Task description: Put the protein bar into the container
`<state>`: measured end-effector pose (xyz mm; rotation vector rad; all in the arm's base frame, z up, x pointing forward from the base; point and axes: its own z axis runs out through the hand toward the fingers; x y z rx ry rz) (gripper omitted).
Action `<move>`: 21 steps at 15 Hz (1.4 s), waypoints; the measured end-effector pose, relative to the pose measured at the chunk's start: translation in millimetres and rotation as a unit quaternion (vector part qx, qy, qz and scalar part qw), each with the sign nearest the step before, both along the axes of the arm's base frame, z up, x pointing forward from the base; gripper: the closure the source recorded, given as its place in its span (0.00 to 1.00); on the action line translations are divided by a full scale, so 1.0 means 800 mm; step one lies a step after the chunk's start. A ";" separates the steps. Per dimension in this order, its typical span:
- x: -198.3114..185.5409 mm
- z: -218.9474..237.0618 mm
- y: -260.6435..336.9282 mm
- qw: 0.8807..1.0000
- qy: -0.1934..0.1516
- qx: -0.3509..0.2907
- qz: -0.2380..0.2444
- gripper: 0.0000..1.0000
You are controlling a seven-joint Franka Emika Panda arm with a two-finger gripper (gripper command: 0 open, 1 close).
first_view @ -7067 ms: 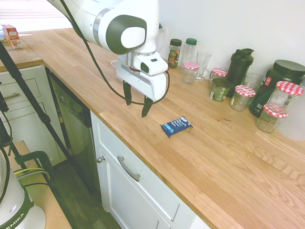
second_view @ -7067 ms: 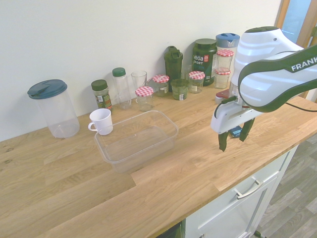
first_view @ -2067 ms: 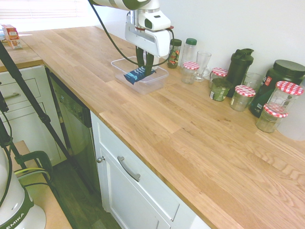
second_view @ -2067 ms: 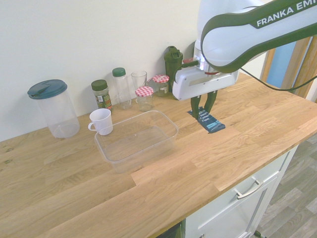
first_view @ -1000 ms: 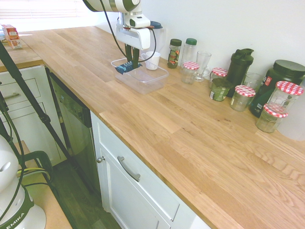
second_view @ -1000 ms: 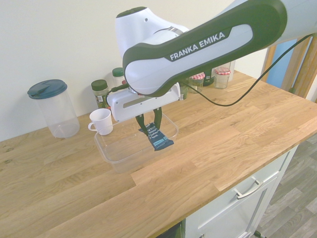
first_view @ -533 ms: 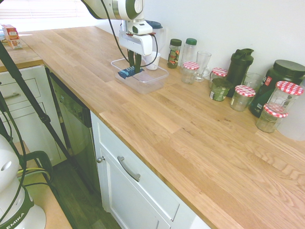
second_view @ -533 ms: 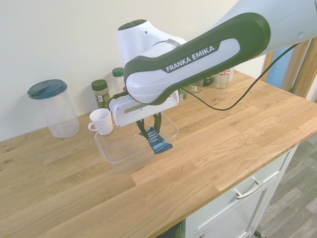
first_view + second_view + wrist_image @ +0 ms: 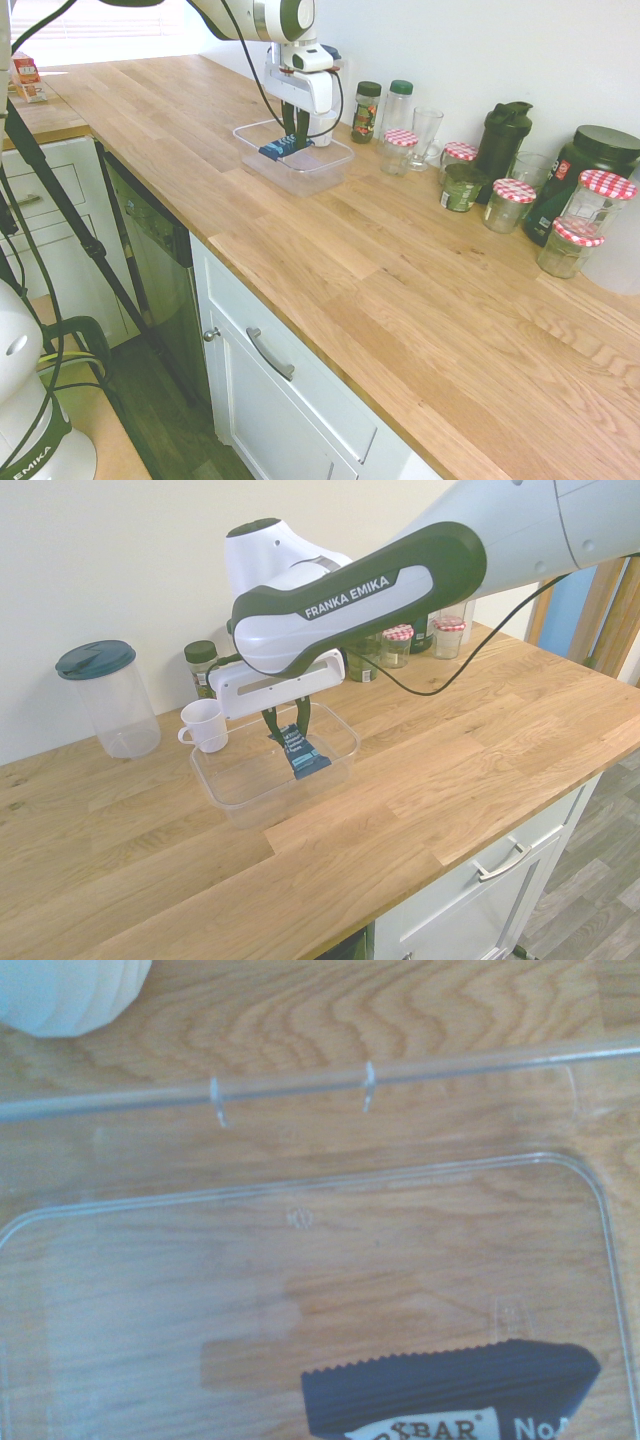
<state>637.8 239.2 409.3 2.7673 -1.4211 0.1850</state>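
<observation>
Protein bar (image 9: 302,755) — "XBAR" and "No" legible — gripped by the tool (image 9: 289,737), arm reading "FRANKA EMIKA".

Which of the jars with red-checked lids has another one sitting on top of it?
The jar at the far right in the first exterior view: a second checked-lid jar seems stacked on it. The other checked-lid jars have nothing on their lids.

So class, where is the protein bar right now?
In the second exterior view, the bar is gripped between the fingers, over the right half of the clear tub.
</observation>
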 end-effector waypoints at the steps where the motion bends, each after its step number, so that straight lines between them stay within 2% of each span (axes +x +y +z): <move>1: 0.006 0.001 0.000 1.000 0.000 0.000 -0.002 1.00; 8: 0.024 -0.039 -0.003 1.000 0.017 -0.006 -0.008 1.00; 9: 0.025 -0.042 -0.005 1.000 0.018 -0.005 -0.010 0.00; 21: 0.028 -0.037 -0.004 1.000 0.013 0.004 -0.010 0.00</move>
